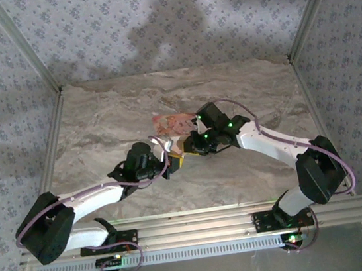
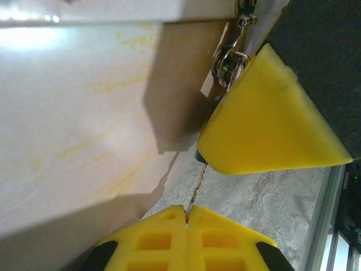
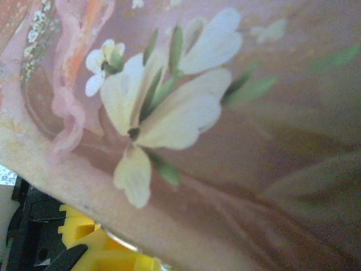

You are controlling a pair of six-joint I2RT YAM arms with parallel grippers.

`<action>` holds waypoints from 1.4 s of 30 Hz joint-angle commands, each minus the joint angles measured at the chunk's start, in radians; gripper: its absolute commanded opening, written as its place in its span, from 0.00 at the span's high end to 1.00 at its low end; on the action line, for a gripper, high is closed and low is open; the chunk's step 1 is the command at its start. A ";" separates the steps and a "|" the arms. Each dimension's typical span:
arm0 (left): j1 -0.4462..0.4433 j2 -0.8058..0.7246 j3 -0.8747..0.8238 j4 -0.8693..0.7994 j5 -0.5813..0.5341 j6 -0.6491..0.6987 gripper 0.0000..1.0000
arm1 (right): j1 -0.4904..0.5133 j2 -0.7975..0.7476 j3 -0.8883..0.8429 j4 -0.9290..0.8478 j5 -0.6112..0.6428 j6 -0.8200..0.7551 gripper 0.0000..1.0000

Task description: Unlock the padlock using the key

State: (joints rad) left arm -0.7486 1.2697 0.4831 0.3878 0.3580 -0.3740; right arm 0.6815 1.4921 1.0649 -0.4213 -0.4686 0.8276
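- The left hand [image 1: 176,161] and the right hand [image 1: 194,150] meet tip to tip near the middle of the marble tabletop [image 1: 111,111], just in front of the pink floral box [image 1: 169,122].
- The box lies flat on the tabletop. Its flowered surface [image 3: 186,113] is very close to the right wrist camera, and what is inside it cannot be seen.
- In the left wrist view, the left hand [image 2: 186,224] has its two yellow pads pressed together on the key [image 2: 195,192]. The key is a thin metal strip seen edge-on, rising from the slit between the pads.
- The key's upper end reaches a small dark bluish piece, the padlock [image 2: 201,154]. It sits at the lower edge of a yellow finger [image 2: 271,124] of the right hand and is mostly hidden behind it.
- The box's metal clasp, with the padlock's shackle, is just above that finger, against the pale side of the box [image 2: 84,113].
- I cannot tell whether the right hand is apart or together; part of its yellow pads [image 3: 93,245] shows below the box.
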 commanded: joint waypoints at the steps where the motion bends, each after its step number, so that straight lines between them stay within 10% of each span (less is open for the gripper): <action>1: -0.005 -0.003 0.040 0.117 -0.040 0.018 1.00 | -0.004 -0.018 0.044 -0.003 -0.134 0.004 1.00; 42: -0.040 0.031 0.041 0.036 -0.047 0.101 1.00 | -0.045 -0.016 0.047 -0.027 -0.125 -0.025 1.00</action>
State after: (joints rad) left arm -0.7822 1.2869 0.4839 0.4225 0.3279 -0.2951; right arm 0.6361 1.4921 1.0817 -0.4759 -0.5392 0.8230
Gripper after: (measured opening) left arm 0.044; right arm 0.195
